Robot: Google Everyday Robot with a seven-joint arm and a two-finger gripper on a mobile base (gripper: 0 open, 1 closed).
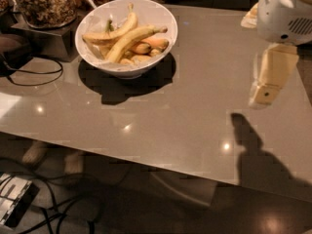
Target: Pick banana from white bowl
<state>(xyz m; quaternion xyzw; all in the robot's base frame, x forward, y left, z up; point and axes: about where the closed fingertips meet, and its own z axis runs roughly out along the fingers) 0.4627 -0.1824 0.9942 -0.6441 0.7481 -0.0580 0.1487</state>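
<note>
While the banana (131, 40) lies in the white bowl (127, 70), well apart from the gripper (265, 92) | grip: cannot tell, seemingly empty | whole pick remains.

The glossy grey table (185, 111) carries the white bowl (127, 70) at far left; beside it, further left, a dark stand (46, 40) and a black cable (57, 77); the gripper (263, 92) hangs above the right side.

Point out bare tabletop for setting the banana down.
Bare tabletop spans from the white bowl to the gripper at the right side, and along the near edge. Crowded far left: bowl, granola jar, black cable.
</note>
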